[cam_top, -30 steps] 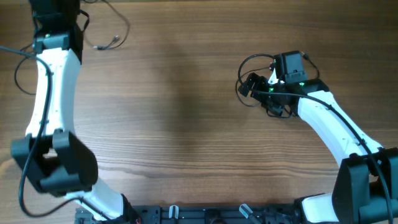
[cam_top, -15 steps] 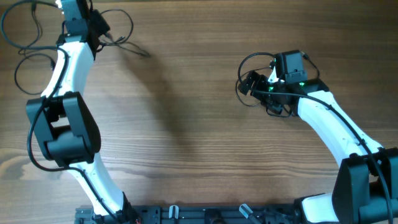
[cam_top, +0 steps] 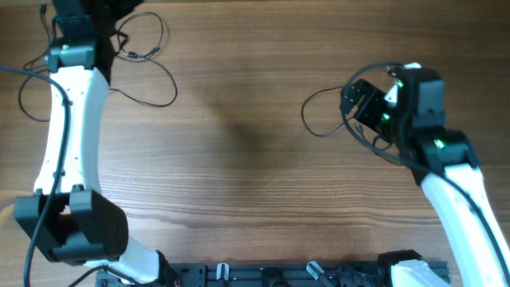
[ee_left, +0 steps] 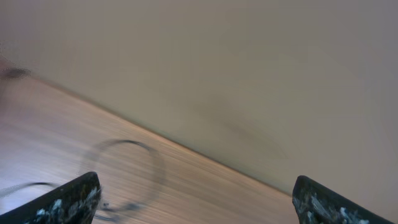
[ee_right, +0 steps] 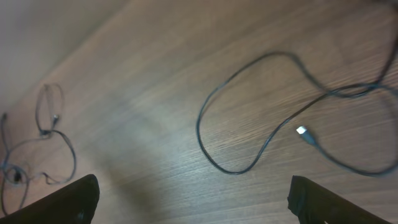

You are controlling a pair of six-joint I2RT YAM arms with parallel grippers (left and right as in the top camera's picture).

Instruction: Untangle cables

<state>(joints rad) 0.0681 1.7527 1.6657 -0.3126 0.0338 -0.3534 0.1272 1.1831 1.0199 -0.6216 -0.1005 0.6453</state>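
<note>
Wood-grain table (cam_top: 239,175) and pale wall (ee_left: 249,74) are noted. Two thin black cables are found loosely looped upper left overhead, a third cable (cam_top: 304,112) upper right. The left gripper (ee_left: 196,186) and right gripper (ee_right: 193,186) are seen open, empty.

I seem to be running a robotics lab station: a white left arm (cam_top: 68,119) and right arm (cam_top: 466,187) over a wood-grain table (cam_top: 239,175), with a plain beige wall (ee_left: 249,62) behind.

Motion blur smears a left-hand cable (ee_left: 124,142) near the worktop's (ee_left: 205,186) far edge — its plug cannot be made out; the right-hand cable (cam_top: 304,114) disappears beneath the right fingers (cam_top: 360,100).
</note>
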